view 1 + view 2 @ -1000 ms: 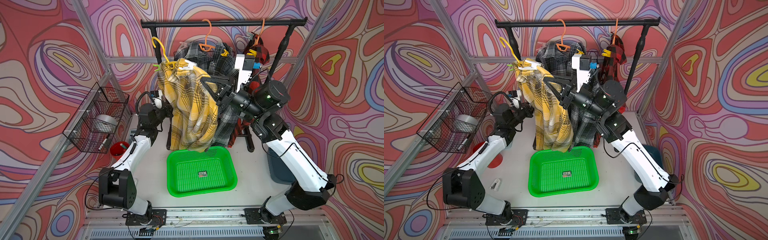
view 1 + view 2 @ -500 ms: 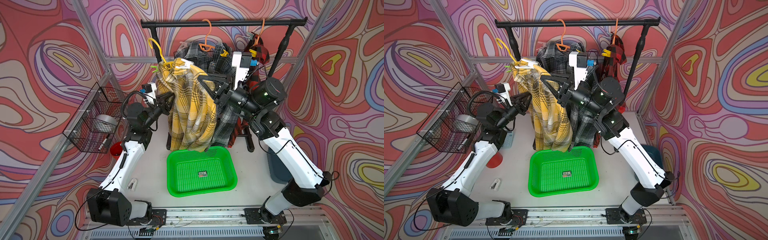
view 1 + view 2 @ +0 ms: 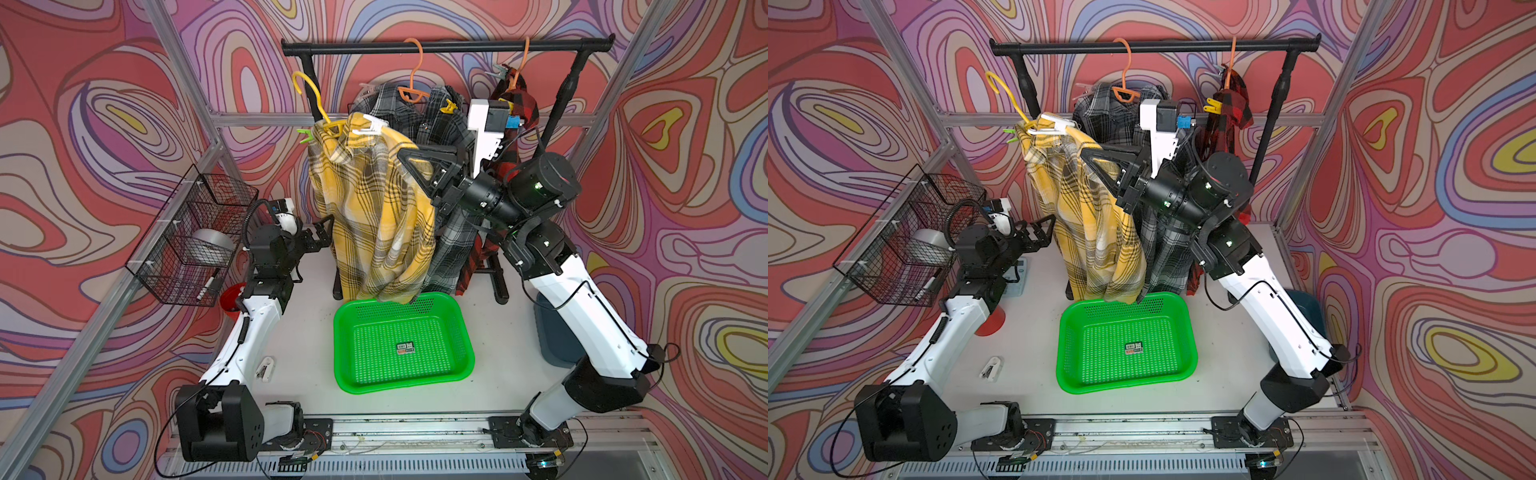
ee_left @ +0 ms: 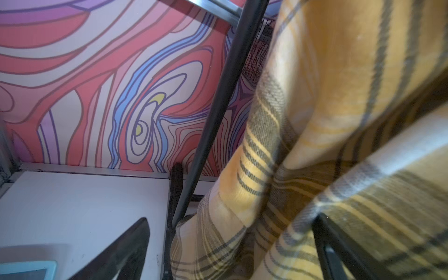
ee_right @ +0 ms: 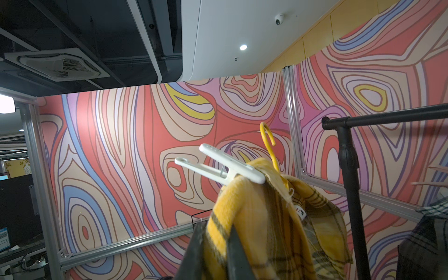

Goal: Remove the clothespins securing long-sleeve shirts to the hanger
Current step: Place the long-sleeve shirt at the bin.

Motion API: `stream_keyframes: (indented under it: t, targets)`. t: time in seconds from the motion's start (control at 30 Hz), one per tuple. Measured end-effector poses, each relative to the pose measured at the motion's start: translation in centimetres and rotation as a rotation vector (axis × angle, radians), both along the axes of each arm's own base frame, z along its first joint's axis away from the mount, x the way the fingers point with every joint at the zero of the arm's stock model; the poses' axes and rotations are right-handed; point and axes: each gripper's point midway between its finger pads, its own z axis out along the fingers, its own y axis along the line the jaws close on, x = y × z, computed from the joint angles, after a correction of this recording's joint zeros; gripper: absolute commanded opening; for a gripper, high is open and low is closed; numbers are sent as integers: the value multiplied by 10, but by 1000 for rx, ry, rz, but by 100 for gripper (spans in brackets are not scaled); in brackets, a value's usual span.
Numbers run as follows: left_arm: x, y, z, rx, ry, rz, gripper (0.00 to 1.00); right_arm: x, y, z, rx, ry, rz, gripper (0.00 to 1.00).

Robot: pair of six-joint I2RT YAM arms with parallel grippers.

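The sticker [image 3: 405,348] on the floor of the green basket [image 3: 399,384] has tiny print, too small to read. A little white tag [image 5: 300,213] inside the neck of the yellow shirt [image 3: 374,216] has dark marks on it, too blurry to read. The basket sits near the front edge of the tabletop, in the middle.

The right arm comes up from the front right corner, bends at the elbow and reaches high. The right gripper [image 5: 214,249] is pinched tight on the shoulder of the yellow shirt. Just above the pinch, a white clothespin [image 5: 225,167] is clipped on the shirt beside the yellow hanger [image 3: 309,93]. The hanger's hook sits below one end of the black rail [image 3: 449,45].

The left arm rises from the front left corner and points sideways at the shirt, low down. The left gripper [image 3: 323,235] is spread wide with nothing in it, close beside the cloth.
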Motion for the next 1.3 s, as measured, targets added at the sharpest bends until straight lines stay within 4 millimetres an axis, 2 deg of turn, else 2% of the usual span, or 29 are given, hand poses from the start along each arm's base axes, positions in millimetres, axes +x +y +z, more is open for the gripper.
stream_keyframes:
  t: [0.23, 0.47, 0.5, 0.53, 0.6, 0.63, 0.67, 0.7, 0.73, 0.87, 0.97, 1.07, 1.13, 1.3]
  targets:
    - [33, -15, -34, -49, 19, -82, 100, -2, 1, 0, 0, 10, 16, 0]
    - [55, -33, -25, -105, -80, -199, 100, -2, 3, -3, 1, 25, 37, 0]
    - [59, -36, -22, -114, -90, -223, 96, -2, 3, -4, 0, 28, 40, 0]
    - [61, -39, -20, -123, -96, -243, 89, -2, 3, -4, 0, 31, 42, 0]
    - [64, -46, -16, -143, -109, -290, 63, -3, 4, -4, 0, 33, 47, 0]
    - [64, -48, -14, -150, -113, -306, 41, -3, 4, -4, 0, 33, 49, 0]
    - [64, -51, -13, -160, -115, -326, 15, -3, 4, -4, 1, 34, 50, 0]
    - [62, -54, -11, -169, -117, -347, 3, -3, 4, -4, 2, 35, 51, 0]
    - [61, -56, -9, -177, -120, -364, 0, -3, 4, -4, 3, 35, 52, 0]
    - [53, -63, 2, -222, -136, -427, 0, -2, 4, -4, 4, 35, 52, 0]
    - [45, -68, 15, -268, -147, -470, 0, -1, 5, -4, 7, 37, 54, 0]
    - [29, -72, 38, -292, -172, -500, 0, 2, 8, -5, 12, 37, 57, 0]
    - [14, -77, 60, -289, -210, -527, 0, 5, 11, -5, 16, 35, 59, 0]
    - [-34, -91, 139, -260, -373, -603, 0, 12, 18, -2, 33, 25, 70, 0]
